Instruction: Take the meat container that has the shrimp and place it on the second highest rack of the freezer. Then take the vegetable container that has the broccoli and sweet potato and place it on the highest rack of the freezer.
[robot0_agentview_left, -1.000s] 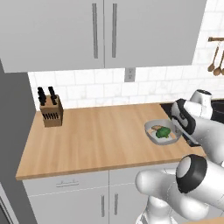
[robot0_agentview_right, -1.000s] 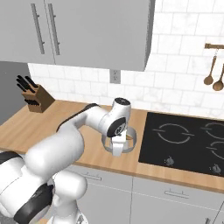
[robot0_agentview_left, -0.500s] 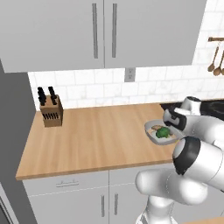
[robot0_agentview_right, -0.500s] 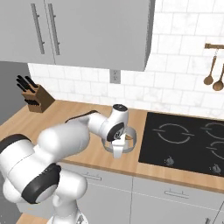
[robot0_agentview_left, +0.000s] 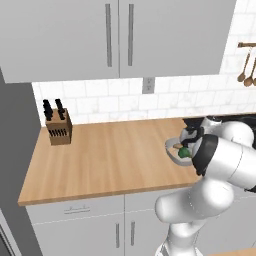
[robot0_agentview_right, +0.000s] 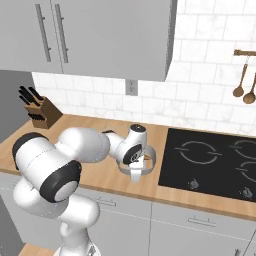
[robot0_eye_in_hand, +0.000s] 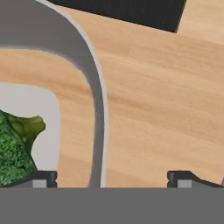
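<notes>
Fingers (robot0_eye_in_hand: 112, 179) spread wide, empty, straddling the rim of the vegetable container (robot0_agentview_left: 174, 150) near the worktop (robot0_agentview_left: 110, 155) right end, beside the cooktop (robot0_agentview_right: 210, 160). Broccoli (robot0_eye_in_hand: 15, 144) inside, rim between the tips. Risks as we see them: we're over the second container first, and a thin-rim pinch could tilt it and spill.

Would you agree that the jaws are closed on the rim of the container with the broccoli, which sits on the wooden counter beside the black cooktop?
Not quite: the jaws stand open, not closed. In the hand view the two fingertips straddle the rim of the container without pinching it. The rest holds: the broccoli lies in that container, on the wooden counter beside the black cooktop.
</notes>
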